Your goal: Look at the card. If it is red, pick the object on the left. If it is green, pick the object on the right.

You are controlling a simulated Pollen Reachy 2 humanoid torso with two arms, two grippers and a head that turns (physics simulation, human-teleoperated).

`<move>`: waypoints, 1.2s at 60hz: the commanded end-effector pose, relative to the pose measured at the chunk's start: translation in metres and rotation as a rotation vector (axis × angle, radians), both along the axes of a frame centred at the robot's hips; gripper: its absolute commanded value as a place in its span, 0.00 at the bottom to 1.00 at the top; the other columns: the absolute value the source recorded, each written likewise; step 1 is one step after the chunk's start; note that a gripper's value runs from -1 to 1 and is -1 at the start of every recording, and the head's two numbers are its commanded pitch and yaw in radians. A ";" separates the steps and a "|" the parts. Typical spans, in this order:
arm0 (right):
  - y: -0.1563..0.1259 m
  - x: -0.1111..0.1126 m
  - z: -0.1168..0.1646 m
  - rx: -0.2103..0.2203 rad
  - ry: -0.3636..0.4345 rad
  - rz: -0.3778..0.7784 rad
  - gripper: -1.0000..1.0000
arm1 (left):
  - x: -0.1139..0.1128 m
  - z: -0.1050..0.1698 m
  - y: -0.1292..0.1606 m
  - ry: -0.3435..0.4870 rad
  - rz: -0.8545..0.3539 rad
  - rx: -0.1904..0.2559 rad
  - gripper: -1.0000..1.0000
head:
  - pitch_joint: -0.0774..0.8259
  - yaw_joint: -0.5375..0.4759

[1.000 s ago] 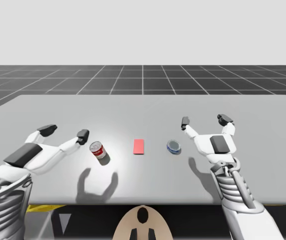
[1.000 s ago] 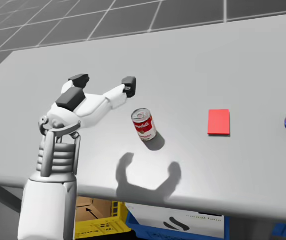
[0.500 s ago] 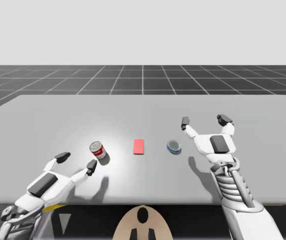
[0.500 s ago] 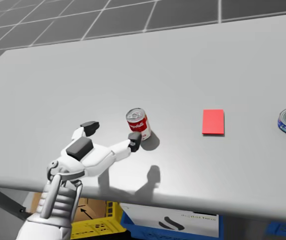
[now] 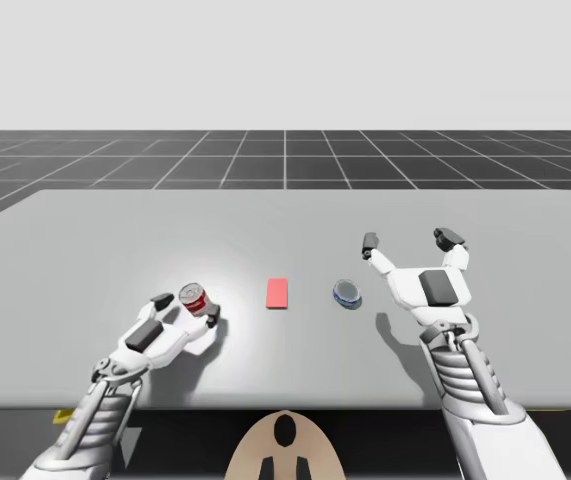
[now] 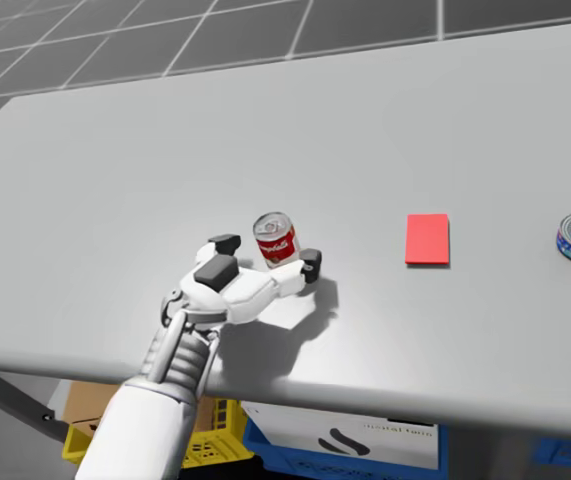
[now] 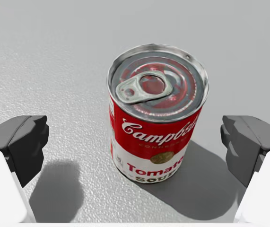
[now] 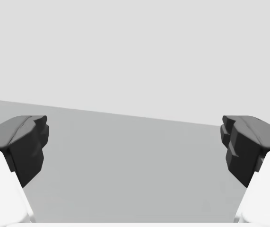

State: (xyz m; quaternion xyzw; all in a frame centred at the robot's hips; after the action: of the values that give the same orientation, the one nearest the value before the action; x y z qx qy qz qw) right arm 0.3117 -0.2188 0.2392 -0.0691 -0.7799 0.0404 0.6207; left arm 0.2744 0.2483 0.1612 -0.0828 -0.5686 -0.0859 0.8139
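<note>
**Selection by card colour, at the reach.** The card (image 5: 278,293) lies flat at the middle of the table (image 5: 115,230), between two cans. Being red, it designates the object on the left, the red can (image 5: 194,298). That can stands upright, just left of the card and apart from it.

The robot's left gripper (image 5: 186,310) sits low at the table surface, jaws spread, with one finger on each side of the red can. This is presumably so that a single closing motion takes the can across its width. Nothing is grasped yet.

The blue can (image 5: 346,293), squat and untouched, stands right of the card. The right gripper (image 5: 409,240) hangs raised beyond it, jaws likewise spread and holding nothing, well away from the work, since the card does not call for that side.

The high view sets out the whole row of can, card and can, with both arms. There the left fingers look as if they might touch the red can, but that cannot be settled from above. The left wrist view settles it. Bare table shows between each pad (image 7: 19,142) and the can's wall, and the can stands between the fingers, nearer the right-hand one, pull-tab up. The right wrist view shows spread fingers over bare table.
</note>
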 end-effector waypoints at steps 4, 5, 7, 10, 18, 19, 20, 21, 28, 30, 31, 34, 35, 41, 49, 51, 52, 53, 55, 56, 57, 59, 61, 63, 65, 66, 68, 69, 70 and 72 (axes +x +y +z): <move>0.001 0.000 0.000 0.012 -0.001 0.000 0.00 | 0.020 -0.006 -0.016 0.032 0.015 -0.016 0.00 | 0.84 0.85; 0.001 0.000 0.000 0.012 -0.003 0.000 0.00 | 0.022 -0.006 -0.018 0.029 0.010 -0.009 0.00 | 0.84 0.85; 0.001 0.000 0.001 0.013 -0.004 -0.001 0.00 | 0.023 -0.006 -0.019 0.034 0.012 -0.014 0.00 | 0.84 0.85; 0.001 0.000 0.002 0.015 -0.010 -0.005 0.00 | 0.024 -0.006 -0.020 0.037 0.015 -0.014 0.37 | 0.84 0.84; 0.000 -0.001 0.003 0.020 -0.014 -0.007 0.00 | 0.021 -0.008 -0.021 0.052 0.015 -0.014 0.98 | 0.83 0.84; 0.000 -0.001 0.003 0.021 -0.014 -0.007 0.00 | 0.021 -0.008 -0.021 0.054 0.013 -0.014 0.98 | 0.83 0.84; 0.000 -0.001 0.004 0.021 -0.014 -0.007 0.00 | 0.020 -0.008 -0.021 0.054 0.013 -0.015 0.98 | 0.83 0.84; 0.000 -0.001 0.004 0.021 -0.015 -0.007 0.00 | 0.020 -0.008 -0.021 0.058 0.011 -0.016 0.99 | 0.83 0.84; -0.001 -0.001 0.005 0.025 -0.019 -0.009 0.00 | 0.018 -0.007 -0.021 0.055 0.005 -0.010 0.99 | 0.77 0.84; -0.001 -0.001 0.005 0.026 -0.018 -0.010 0.00 | 0.018 -0.007 -0.021 0.054 0.004 -0.007 0.99 | 0.75 0.84; -0.001 -0.001 0.005 0.026 -0.018 -0.010 0.00 | 0.018 -0.007 -0.021 0.054 0.003 -0.006 0.99 | 0.73 0.84; -0.001 -0.002 0.005 0.027 -0.016 -0.010 0.00 | 0.017 -0.007 -0.021 0.056 0.000 -0.005 0.99 | 0.65 0.85; -0.001 -0.002 0.005 0.027 -0.015 -0.010 0.00 | 0.017 -0.007 -0.021 0.056 -0.001 -0.003 0.98 | 0.63 0.85; 0.000 -0.002 0.004 0.028 -0.009 -0.010 0.00 | 0.016 -0.007 -0.023 0.058 -0.007 0.005 0.98 | 0.50 0.85; -0.001 -0.003 0.004 0.030 -0.008 -0.010 0.00 | 0.015 -0.006 -0.025 0.061 -0.016 0.018 0.99 | 0.40 0.86; -0.001 -0.003 0.004 0.030 -0.008 -0.011 0.00 | 0.015 -0.004 -0.025 0.063 -0.019 0.025 0.98 | 0.39 0.86; -0.001 -0.003 0.004 0.030 -0.008 -0.010 0.00 | 0.016 -0.001 -0.025 0.059 -0.020 0.035 0.98 | 0.38 0.86; -0.001 -0.003 0.004 0.031 -0.007 -0.010 0.00 | 0.016 0.002 -0.025 0.055 -0.021 0.039 0.98 | 0.38 0.86; -0.001 -0.003 0.004 0.031 -0.007 -0.009 0.00 | 0.016 0.007 -0.025 0.050 -0.025 0.041 0.99 | 0.38 0.86; -0.001 -0.003 0.004 0.031 -0.007 -0.009 0.00 | 0.016 0.010 -0.025 0.047 -0.028 0.045 0.99 | 0.38 0.86; 0.000 -0.003 0.004 0.030 -0.006 -0.009 0.00 | 0.016 0.020 -0.025 0.028 -0.036 0.058 1.00 | 0.37 0.86; -0.001 -0.003 0.004 0.031 -0.005 -0.009 0.00 | 0.016 0.028 -0.026 0.015 -0.041 0.064 1.00 | 0.37 0.86; 0.000 -0.003 0.004 0.031 -0.002 -0.008 0.00 | 0.015 0.041 -0.027 -0.001 -0.050 0.073 1.00 | 0.37 0.86; 0.000 -0.003 0.003 0.030 -0.001 -0.007 0.00 | 0.014 0.054 -0.027 -0.024 -0.059 0.088 1.00 | 0.37 0.86; 0.000 -0.003 0.003 0.032 0.003 -0.001 0.00 | 0.013 0.067 -0.028 -0.047 -0.068 0.103 0.99 | 0.37 0.86; 0.001 -0.003 0.003 0.032 0.003 0.000 0.00 | 0.013 0.071 -0.028 -0.055 -0.070 0.109 1.00 | 0.36 0.86; 0.001 -0.003 0.003 0.032 0.003 0.005 0.00 | 0.013 0.085 -0.029 -0.094 -0.075 0.146 0.99 | 0.36 0.86; 0.001 -0.003 0.003 0.032 0.004 0.007 0.00 | 0.014 0.088 -0.029 -0.105 -0.075 0.157 0.98 | 0.36 0.86; 0.001 -0.004 0.003 0.031 0.007 0.010 0.00 | 0.014 0.091 -0.029 -0.113 -0.076 0.165 0.98 | 0.36 0.86; 0.000 -0.004 0.002 0.009 0.013 0.007 0.00 | 0.016 0.103 -0.028 -0.132 -0.081 0.179 0.99 | 0.36 0.86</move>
State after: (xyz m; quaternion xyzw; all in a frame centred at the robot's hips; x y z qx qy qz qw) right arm 0.3087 -0.2208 0.2436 -0.0645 -0.7804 0.0333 0.6211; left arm 0.2836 0.2231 0.2071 -0.0514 -0.5579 -0.1407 0.8163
